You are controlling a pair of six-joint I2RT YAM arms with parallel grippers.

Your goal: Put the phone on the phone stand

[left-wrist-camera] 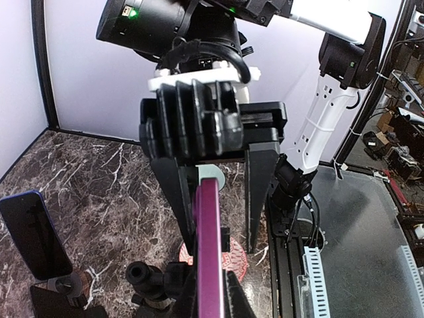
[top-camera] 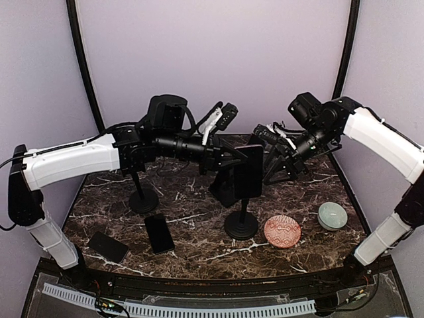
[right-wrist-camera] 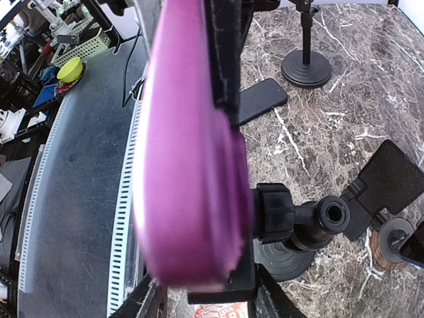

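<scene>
A purple phone (top-camera: 250, 171) stands upright in the cradle of a black phone stand (top-camera: 240, 226) at the table's middle. My left gripper (top-camera: 233, 159) reaches it from the left. In the left wrist view its fingers press both faces of the phone (left-wrist-camera: 209, 252), seen edge-on, so the left gripper (left-wrist-camera: 211, 301) is shut on it. My right gripper (top-camera: 271, 165) faces it from the right, open, with its jaws spread to the right of the phone. In the right wrist view the phone's blurred purple back (right-wrist-camera: 192, 152) fills the frame above the stand's neck (right-wrist-camera: 311, 222) and the right gripper (right-wrist-camera: 202, 301).
A second stand (top-camera: 142, 199) stands to the left. Two dark phones (top-camera: 159, 233) (top-camera: 108, 246) lie flat at the front left. A pink patterned dish (top-camera: 282, 231) and a pale green bowl (top-camera: 332, 215) sit at the front right. A blue phone (left-wrist-camera: 33, 232) stands propped behind.
</scene>
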